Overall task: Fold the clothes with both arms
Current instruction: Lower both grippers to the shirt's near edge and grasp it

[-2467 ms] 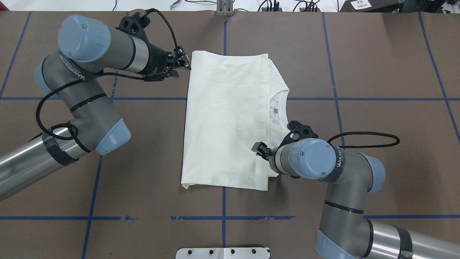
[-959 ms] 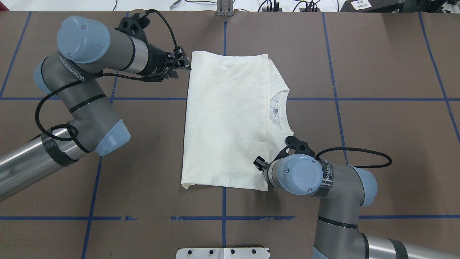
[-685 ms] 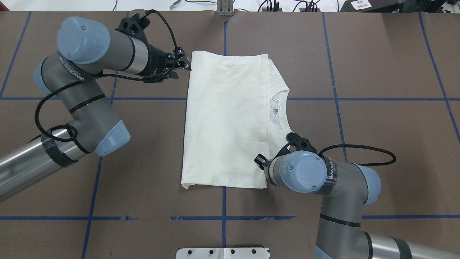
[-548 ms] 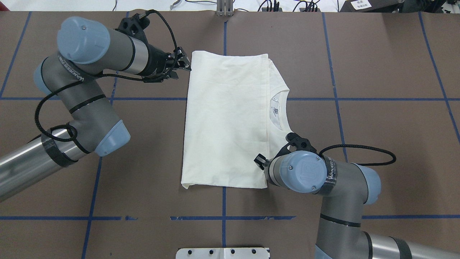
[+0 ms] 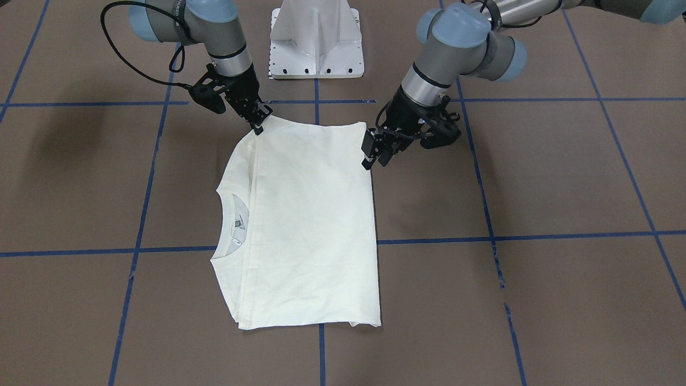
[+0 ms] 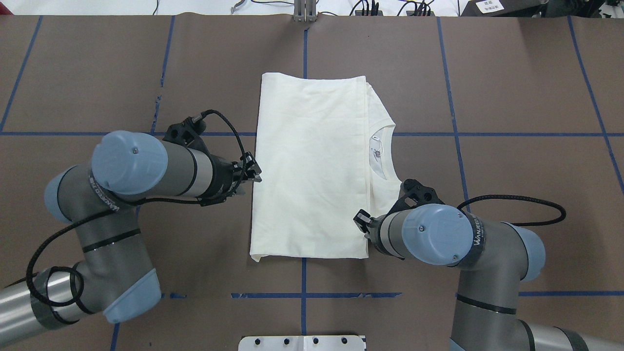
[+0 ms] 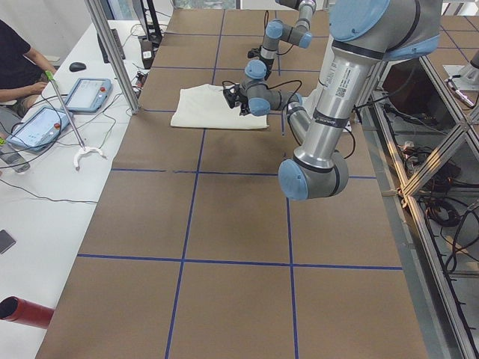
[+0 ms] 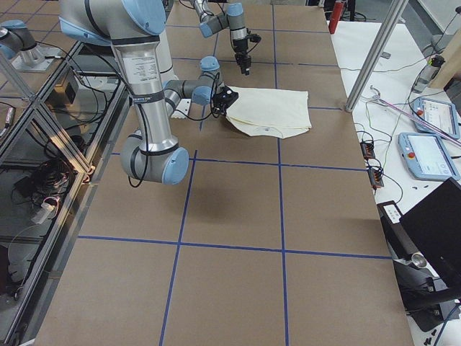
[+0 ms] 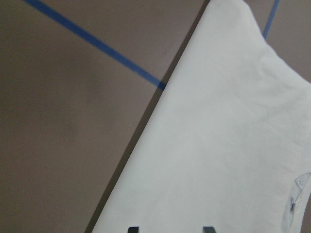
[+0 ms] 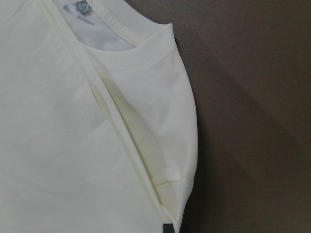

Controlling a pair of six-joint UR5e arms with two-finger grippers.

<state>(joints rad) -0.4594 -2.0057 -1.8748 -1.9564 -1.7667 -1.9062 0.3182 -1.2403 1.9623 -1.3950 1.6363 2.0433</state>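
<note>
The cream-white shirt [image 6: 312, 165] lies folded on the brown table, plain side up, collar [image 6: 385, 151] to the right; no print shows. It also shows in the front view [image 5: 305, 225]. My left gripper [image 6: 253, 173] sits low at the middle of the shirt's left edge, also in the front view [image 5: 371, 159]. Its wrist view shows the two fingertips [image 9: 131, 229] apart over the cloth [image 9: 218, 145], so it is open. My right gripper [image 5: 259, 124] is shut on the shirt's near right corner. Overhead it [image 6: 363, 228] is mostly hidden under its wrist. Its wrist view shows the folded edge [image 10: 146, 165] running into the closed tips [image 10: 167, 228].
The white pedestal base [image 5: 316, 40] stands at the table's near edge, just in front of the shirt. Blue tape lines [image 6: 453, 134] cross the brown table. A side table with tablets [image 7: 82, 93] and a person runs along the far side.
My left arm has swung from the shirt's far left corner back to the middle of its left edge. The right gripper and the shirt have shifted slightly to the right.
</note>
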